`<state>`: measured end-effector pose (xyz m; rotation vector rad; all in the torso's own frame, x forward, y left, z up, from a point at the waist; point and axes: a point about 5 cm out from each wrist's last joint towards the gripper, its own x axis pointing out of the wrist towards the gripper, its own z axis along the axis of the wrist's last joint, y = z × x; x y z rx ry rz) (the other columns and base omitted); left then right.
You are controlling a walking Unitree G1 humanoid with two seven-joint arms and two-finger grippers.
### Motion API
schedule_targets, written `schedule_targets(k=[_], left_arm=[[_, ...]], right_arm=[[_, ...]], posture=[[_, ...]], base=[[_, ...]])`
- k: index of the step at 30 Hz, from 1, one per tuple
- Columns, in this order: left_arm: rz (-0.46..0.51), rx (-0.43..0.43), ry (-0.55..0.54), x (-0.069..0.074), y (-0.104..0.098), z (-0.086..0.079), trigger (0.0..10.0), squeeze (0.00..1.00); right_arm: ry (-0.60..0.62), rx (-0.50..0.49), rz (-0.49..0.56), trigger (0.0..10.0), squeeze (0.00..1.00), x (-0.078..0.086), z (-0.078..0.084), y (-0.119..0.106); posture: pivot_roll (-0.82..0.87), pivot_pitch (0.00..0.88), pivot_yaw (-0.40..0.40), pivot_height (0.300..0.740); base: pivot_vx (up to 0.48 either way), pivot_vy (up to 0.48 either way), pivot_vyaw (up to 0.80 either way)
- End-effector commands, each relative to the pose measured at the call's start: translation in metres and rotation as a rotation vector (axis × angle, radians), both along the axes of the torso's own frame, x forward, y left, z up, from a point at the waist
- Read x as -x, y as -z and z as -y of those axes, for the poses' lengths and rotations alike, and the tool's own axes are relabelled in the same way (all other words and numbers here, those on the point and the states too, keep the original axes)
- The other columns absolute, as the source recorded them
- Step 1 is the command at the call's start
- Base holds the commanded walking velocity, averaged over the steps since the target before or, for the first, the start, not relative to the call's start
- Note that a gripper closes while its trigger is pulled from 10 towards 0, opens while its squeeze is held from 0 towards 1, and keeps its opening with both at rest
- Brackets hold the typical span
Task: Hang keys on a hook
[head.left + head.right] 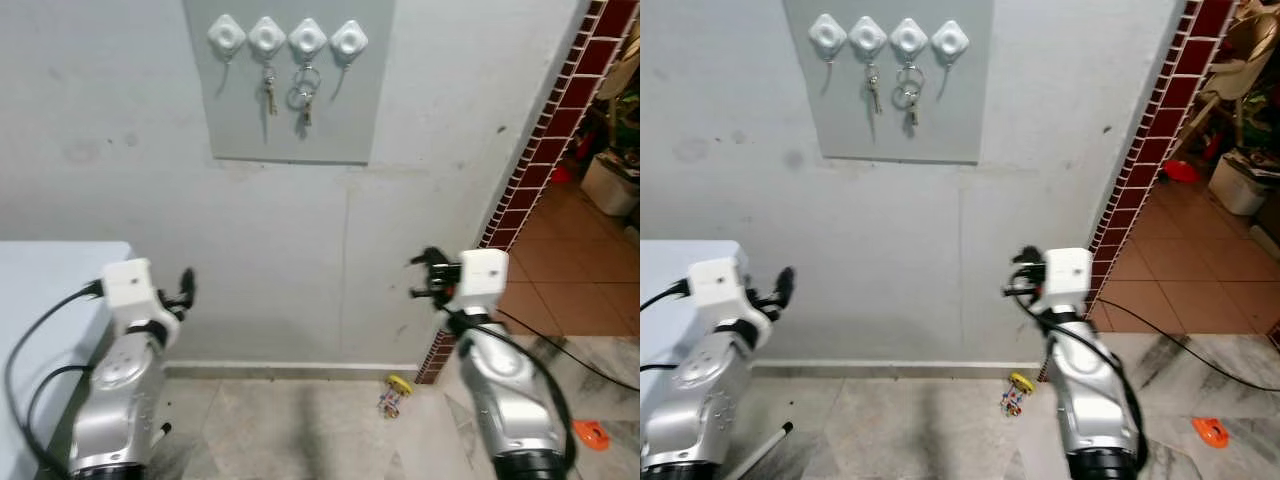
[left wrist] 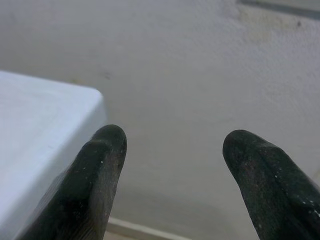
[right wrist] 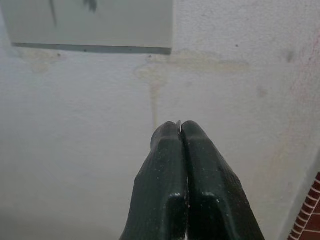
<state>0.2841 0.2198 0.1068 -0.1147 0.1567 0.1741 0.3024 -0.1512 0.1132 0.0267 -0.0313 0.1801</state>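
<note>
Both pincers idle low, left pincer [image 1: 186,287] agape, right pincer [image 1: 428,276] closed on what looks like a key, while a yellow-topped toy-like object lies floored at 6 o'clock beneath white diamond hooks [image 1: 349,41].

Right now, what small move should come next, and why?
Probably keep the right gripper shut and bring it toward the end hook: it is shut with what looks like a key between its fingers, and the end hook is free.
</note>
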Motion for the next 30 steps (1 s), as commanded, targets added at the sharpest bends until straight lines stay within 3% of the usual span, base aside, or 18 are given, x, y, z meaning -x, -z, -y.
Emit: schedule_targets(k=[1, 4, 8, 30], left_arm=[[-0.006, 0.012, 0.017, -0.001, 0.001, 0.007, 10.0, 0.0], [0.01, -0.093, 0.077, -0.002, -0.004, 0.011, 10.0, 0.0], [0.027, -0.15, 0.127, -0.002, -0.009, 0.016, 10.0, 0.0], [0.047, -0.085, 0.079, -0.001, -0.014, 0.009, 10.0, 0.0]], right_arm=[[0.027, 0.007, 0.007, 10.0, 0.0, 0.0, 0.009, -0.004], [0.017, 0.01, 0.011, 10.0, 0.0, 0.0, 0.008, -0.005], [0.011, 0.014, 0.013, 10.0, 0.0, -0.001, 0.008, -0.006], [-0.031, 0.009, 0.03, 10.0, 0.0, -0.001, 0.005, -0.011]], posture=[[-0.11, 0.0, 0.012, 0.728], [-0.11, 0.0, 0.011, 0.728], [-0.11, 0.0, 0.009, 0.728], [-0.1, 0.0, -0.002, 0.728]], base=[[0.0, 0.0, 0.0], [0.0, 0.0, 0.0], [0.0, 0.0, 0.0], [0.06, 0.0, 0.0]])
